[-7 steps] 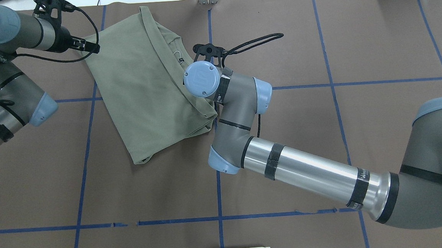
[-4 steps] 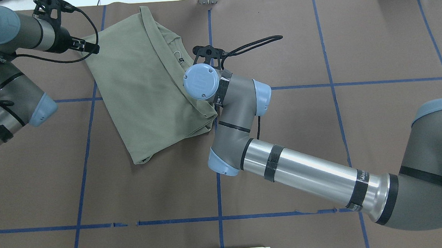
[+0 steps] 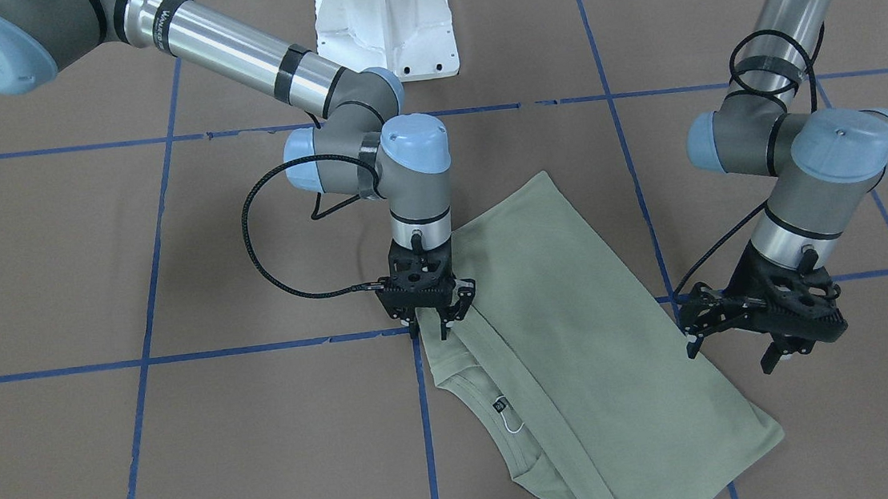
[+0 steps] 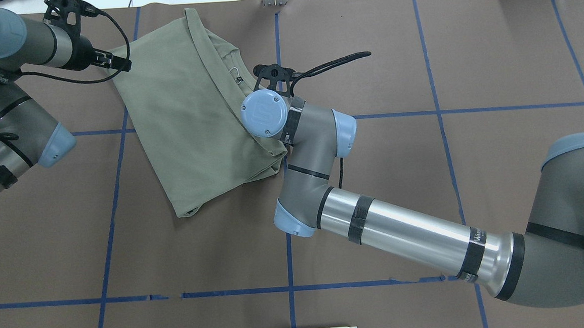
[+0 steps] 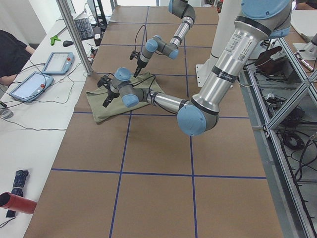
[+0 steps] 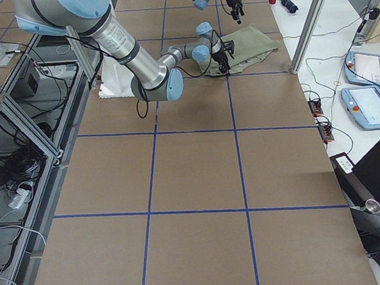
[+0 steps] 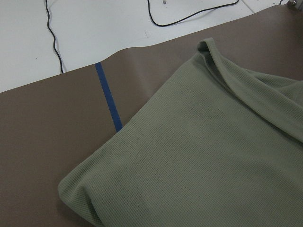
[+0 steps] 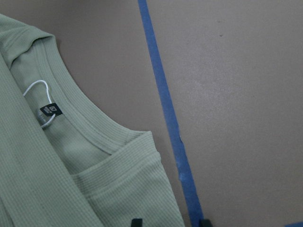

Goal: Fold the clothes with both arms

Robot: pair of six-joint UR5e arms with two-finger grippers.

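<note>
On my screens the shirt lies folded into a tilted oblong on the table. It sits in the far half, left of the centre tape line as the overhead camera sees it. Its collar is on the side toward the right arm, with the black label and white loop showing inside the neck.

The right gripper points down at a tilt at the shirt's edge just beside the collar. Its fingers are parted by a small gap. On its wrist camera I see the two fingertips at the bottom of the frame, one over the folded cloth and the other by the tape, with nothing pinched between them. I cannot tell whether the tips touch the cloth.

The left gripper hangs at the opposite long edge, near the shirt's far corner, tilted, with its fingers spread wide and empty. From the front camera it looks raised off the table. Its wrist camera shows only a rounded folded corner of the shirt on the brown paper, beside another tape line.
</note>
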